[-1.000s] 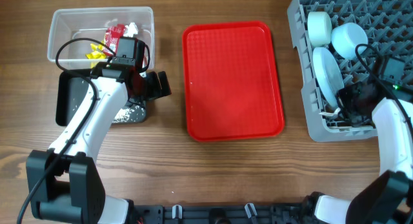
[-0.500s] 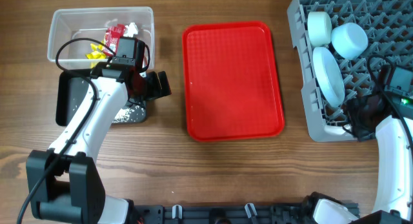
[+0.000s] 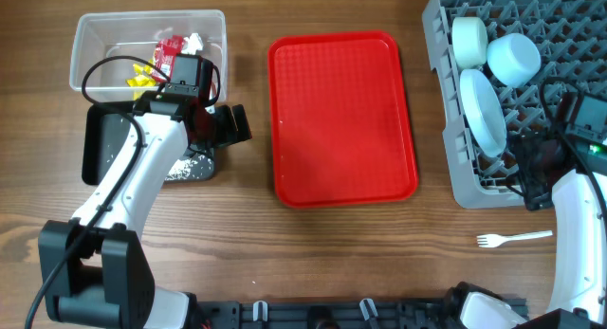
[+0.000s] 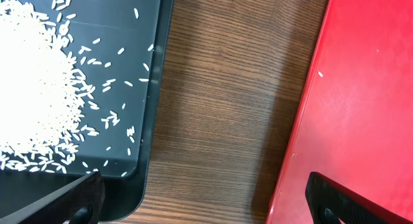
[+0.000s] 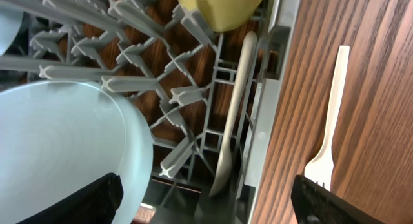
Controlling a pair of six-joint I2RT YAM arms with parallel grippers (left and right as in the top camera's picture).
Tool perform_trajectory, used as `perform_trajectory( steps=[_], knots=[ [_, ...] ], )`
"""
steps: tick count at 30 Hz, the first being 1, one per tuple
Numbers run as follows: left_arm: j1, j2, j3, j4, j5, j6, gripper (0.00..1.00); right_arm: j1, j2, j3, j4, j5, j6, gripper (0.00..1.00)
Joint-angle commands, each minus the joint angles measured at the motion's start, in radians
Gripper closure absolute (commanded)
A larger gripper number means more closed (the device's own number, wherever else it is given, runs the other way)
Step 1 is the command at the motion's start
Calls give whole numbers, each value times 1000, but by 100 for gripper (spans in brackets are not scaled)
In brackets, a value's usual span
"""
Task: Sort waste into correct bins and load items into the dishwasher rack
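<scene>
Far left on the desk (image 3: 237, 234): clear tub (image 3: 104, 45) holding red-and-clear wrapper (image 3: 171, 50), yellow wrapper (image 3: 142, 76) and white paper scrap (image 3: 194, 40). Black tub (image 3: 100, 144) sits just in front of it, partly covered by the left arm. Rice grains (image 4: 32, 88) are heaped inside, with strays toward the wall.

Left arm runs diagonally from the front-left edge, wrist over the black tub's right end, fingers pointing right. Left tool (image 3: 235, 126): fully spread, nothing in it, above the bare wood between black tub and red tray (image 3: 343, 116). The wrist view alone shows one lone grain on the tray.

Right side: dishwasher rack (image 3: 446, 101). Light blue plate (image 3: 479, 111) stands on edge between the pegs. Behind it a pale round vessel (image 3: 467, 40) and a second vessel (image 3: 513, 59); cup or bowl, cannot tell.

Right arm rises from the front-right edge, wrist over the rack's front-right corner, hiding that corner from overhead. Right tool (image 5: 206, 201): fingers wide apart, holding nothing.

Only the right wrist view shows the yellow cup (image 5: 222, 8) and the spoon (image 5: 235, 114), which lies along the rack's inner wall. Fork (image 3: 512, 238) lies flat on the desk outside the rack, near its front-left corner.
</scene>
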State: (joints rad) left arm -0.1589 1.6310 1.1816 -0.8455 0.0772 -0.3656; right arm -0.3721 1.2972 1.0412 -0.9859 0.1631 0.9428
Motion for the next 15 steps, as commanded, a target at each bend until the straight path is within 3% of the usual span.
perform_trajectory(
  steps=[1,6,10,11,15],
  knots=[
    [-3,2,-5,0,8,-9,0,-2,-13,14,11,20,-118,10],
    [-3,2,-5,0,8,-9,0,-2,-26,36,40,-80,-308,7],
    [-3,2,-5,0,8,-9,0,-1,-61,69,73,-560,-780,7],
    [-3,2,-5,0,8,-9,0,-1,-74,82,65,-635,-842,2],
    [-3,2,-5,0,8,-9,0,50,-179,159,-15,-651,-950,0]
  ],
)
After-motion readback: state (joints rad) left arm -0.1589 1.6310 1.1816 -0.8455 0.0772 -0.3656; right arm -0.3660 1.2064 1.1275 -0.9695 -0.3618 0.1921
